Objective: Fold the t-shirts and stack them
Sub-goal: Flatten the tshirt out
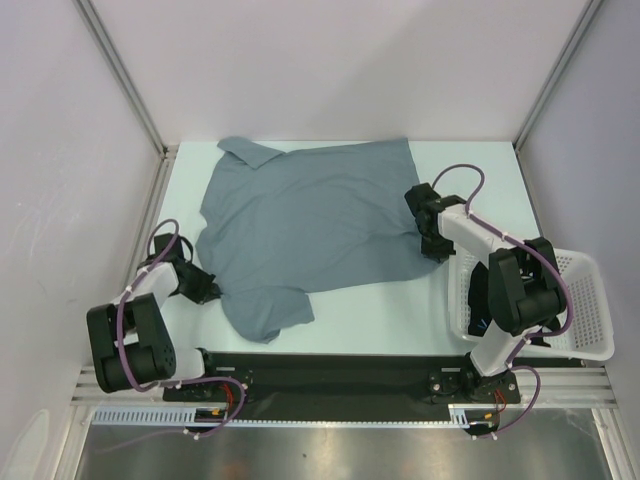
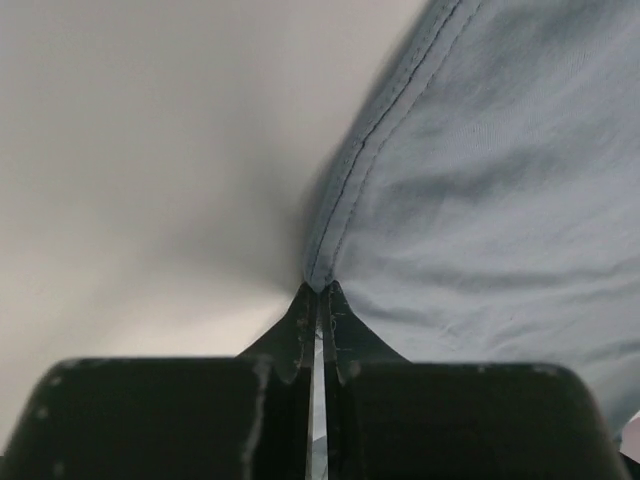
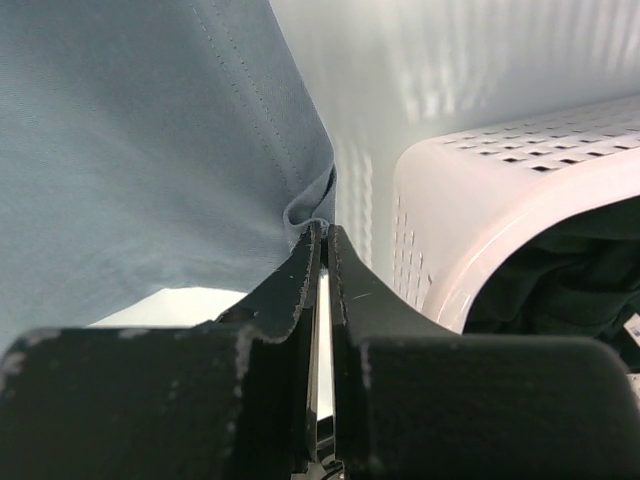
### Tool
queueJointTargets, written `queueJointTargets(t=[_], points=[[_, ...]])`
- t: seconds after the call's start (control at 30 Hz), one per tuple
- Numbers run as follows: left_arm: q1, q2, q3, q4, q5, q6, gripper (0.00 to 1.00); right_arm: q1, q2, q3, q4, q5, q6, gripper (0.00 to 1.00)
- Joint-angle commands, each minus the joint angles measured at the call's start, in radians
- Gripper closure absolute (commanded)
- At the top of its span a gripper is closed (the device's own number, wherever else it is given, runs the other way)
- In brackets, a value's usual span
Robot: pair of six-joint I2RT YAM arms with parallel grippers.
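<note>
Slate-blue t-shirt (image 1: 300,225) lies spread on the surface (image 1: 480,190) left of the white basket (image 1: 590,300); left pincer (image 2: 318,295) pinches its shoulder by the collar and right pincer (image 3: 325,235) only its hem, which may slip free when lifted.

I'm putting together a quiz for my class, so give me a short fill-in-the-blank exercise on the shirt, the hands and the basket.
1. The basket stands by the ____ arm.
2. The left hand and the right hand are each ____ on an edge of the shirt.
3. The dark cloth lies inside the ____.
Missing words: right; shut; basket.
</note>
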Motion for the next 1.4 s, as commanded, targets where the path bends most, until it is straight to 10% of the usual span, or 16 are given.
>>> queueJointTargets(t=[0.0,0.37,0.6,0.77,0.83,1.0,1.37], points=[[0.008,0.059,-0.010,-0.039,-0.118,0.014,1.00,0.003,-0.014,-0.011,-0.001,0.022,0.006,0.96],[0.010,-0.090,-0.007,-0.189,-0.215,-0.035,0.93,-0.001,-0.022,-0.084,-0.007,0.023,0.026,0.96],[0.010,-0.239,0.088,-0.316,-0.256,-0.047,0.03,0.096,-0.049,0.017,-0.047,-0.049,-0.046,0.56],[-0.036,-0.302,0.173,-0.396,-0.337,-0.004,0.02,0.250,-0.149,0.066,0.026,-0.218,-0.112,0.30],[-0.073,-0.317,0.161,-0.352,-0.311,0.046,0.10,0.313,-0.180,0.005,0.211,-0.526,-0.138,0.24],[-0.119,-0.339,0.154,-0.277,-0.109,0.123,0.24,0.469,-0.157,-0.184,0.630,-0.970,0.021,0.24],[-0.249,-0.385,0.104,-0.341,-0.007,0.117,0.37,0.627,0.049,-0.244,0.884,-1.041,0.008,0.37]])
